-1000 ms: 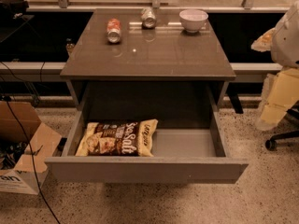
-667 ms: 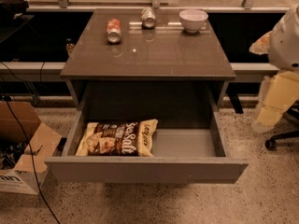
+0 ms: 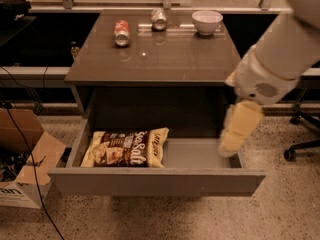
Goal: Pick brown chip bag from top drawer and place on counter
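The brown chip bag (image 3: 125, 148) lies flat in the left half of the open top drawer (image 3: 155, 182), its white "Sea Salt" lettering facing up. The drawer is pulled fully out below the counter (image 3: 165, 59). My gripper (image 3: 229, 147) hangs tip-down at the end of the white arm, over the drawer's right side near its right wall. It is well to the right of the bag and does not touch it. It holds nothing that I can see.
On the counter's back edge lie a red can (image 3: 121, 32) and a silver can (image 3: 159, 19), with a white bowl (image 3: 207, 21) beside them. An open cardboard box (image 3: 25, 159) and cables sit on the floor at left. An office chair base (image 3: 300, 149) stands at right.
The arm has swung in from the right edge toward the left and down, and the gripper now hangs over the drawer's right side. The bag and the drawer have not moved.
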You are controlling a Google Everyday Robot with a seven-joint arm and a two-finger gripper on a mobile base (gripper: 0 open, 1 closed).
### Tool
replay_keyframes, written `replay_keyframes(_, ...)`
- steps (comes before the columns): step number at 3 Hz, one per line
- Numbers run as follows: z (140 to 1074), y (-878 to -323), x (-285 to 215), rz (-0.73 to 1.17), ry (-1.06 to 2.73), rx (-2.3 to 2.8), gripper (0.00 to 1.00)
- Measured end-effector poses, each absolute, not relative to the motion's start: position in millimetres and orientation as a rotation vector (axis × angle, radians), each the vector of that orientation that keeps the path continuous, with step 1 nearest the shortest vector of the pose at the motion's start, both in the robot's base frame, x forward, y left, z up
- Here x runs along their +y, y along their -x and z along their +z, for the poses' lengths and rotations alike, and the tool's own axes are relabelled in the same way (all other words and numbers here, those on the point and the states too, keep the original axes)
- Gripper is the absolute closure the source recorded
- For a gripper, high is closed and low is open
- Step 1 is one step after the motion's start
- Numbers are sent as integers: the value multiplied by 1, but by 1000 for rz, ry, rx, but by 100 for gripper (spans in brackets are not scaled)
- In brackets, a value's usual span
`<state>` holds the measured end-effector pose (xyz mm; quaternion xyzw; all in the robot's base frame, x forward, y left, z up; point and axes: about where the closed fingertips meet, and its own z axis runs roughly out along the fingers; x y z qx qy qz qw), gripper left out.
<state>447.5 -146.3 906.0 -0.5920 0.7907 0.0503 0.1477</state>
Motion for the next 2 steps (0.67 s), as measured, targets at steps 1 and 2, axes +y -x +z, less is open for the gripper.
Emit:
replay_keyframes(1, 874, -458, -118, 245, 1695, 2282, 0)
replay_keyframes(2, 834, -479, -96, 374, 1679, 2287, 0)
